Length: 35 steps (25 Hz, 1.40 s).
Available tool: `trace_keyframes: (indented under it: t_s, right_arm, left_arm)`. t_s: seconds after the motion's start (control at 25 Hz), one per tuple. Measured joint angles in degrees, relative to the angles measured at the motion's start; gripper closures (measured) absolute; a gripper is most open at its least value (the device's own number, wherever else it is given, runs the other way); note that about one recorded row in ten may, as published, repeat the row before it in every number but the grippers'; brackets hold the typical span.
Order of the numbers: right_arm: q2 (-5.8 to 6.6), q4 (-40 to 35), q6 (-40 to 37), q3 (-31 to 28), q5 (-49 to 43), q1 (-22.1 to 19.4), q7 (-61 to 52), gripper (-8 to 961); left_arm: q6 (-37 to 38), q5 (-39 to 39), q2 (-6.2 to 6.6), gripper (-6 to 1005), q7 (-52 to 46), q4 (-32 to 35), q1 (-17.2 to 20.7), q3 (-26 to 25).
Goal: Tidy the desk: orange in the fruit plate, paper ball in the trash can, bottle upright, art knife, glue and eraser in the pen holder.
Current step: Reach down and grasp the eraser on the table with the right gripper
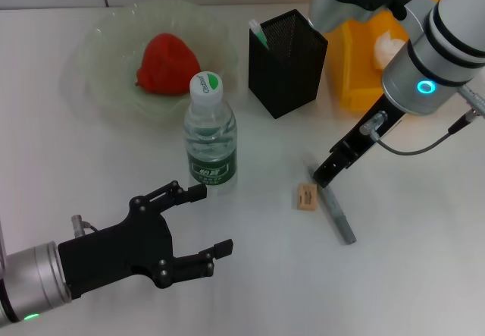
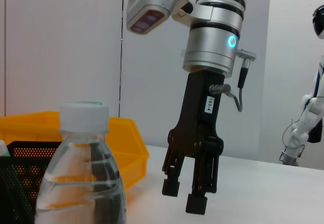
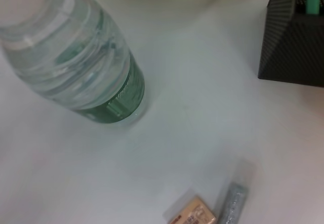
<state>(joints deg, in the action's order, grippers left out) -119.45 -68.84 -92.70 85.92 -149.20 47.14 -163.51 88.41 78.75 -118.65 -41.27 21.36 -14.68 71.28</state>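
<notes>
A red-orange fruit (image 1: 163, 63) lies in the pale green fruit plate (image 1: 106, 40). The water bottle (image 1: 211, 135) stands upright in front of the plate. The black mesh pen holder (image 1: 286, 63) holds a green-and-white stick (image 1: 259, 32). A tan eraser (image 1: 306, 197) and a grey art knife (image 1: 337, 213) lie side by side on the desk; both show in the right wrist view, the eraser (image 3: 192, 215) beside the knife (image 3: 234, 204). My right gripper (image 1: 324, 177) hangs just above the knife's far end, fingers wide open and empty. My left gripper (image 1: 211, 221) is open, low in front of the bottle.
A yellow bin (image 1: 356, 70) stands to the right of the pen holder with a white paper ball (image 1: 390, 48) in it. The desk is white. In the left wrist view the right gripper (image 2: 185, 196) hangs over the desk beyond the bottle (image 2: 83, 173).
</notes>
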Motion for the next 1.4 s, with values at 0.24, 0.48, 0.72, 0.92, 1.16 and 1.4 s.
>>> trace_keyframes:
  t_s: [0.24, 0.48, 0.72, 0.92, 1.16, 1.4]
  right_arm:
    - [-0.09, -2.89, 0.25, 6.20, 1.38, -1.15, 7.71, 120]
    - [-0.09, -4.86, 0.75, 9.34, 1.68, -3.17, 16.37, 120]
    - [-0.12, -2.87, 3.89, 9.84, 1.97, -4.25, 21.47, 120]
    - [-0.15, -1.87, 7.47, 11.07, 4.79, -5.14, 23.09, 120]
    - [-0.25, -2.19, 10.12, 11.46, 5.34, -5.70, 24.31, 120]
    - [-0.26, -1.18, 11.63, 12.24, 5.42, -5.73, 25.79, 119]
  left_arm:
    - [-0.32, 0.00, 0.02, 138, -0.05, 0.00, 0.00, 0.00]
    - [-0.48, 0.00, 0.06, 138, -0.12, 0.00, 0.05, 0.04]
    - [-0.55, 0.00, 0.01, 138, -0.13, -0.07, 0.22, 0.08]
    - [-0.55, 0.00, 0.00, 138, -0.13, -0.33, -0.03, 0.09]
    - [-0.54, 0.00, 0.00, 138, -0.12, -0.36, -0.13, 0.09]
    - [-0.52, 0.00, 0.00, 138, -0.05, -0.38, -0.17, 0.09]
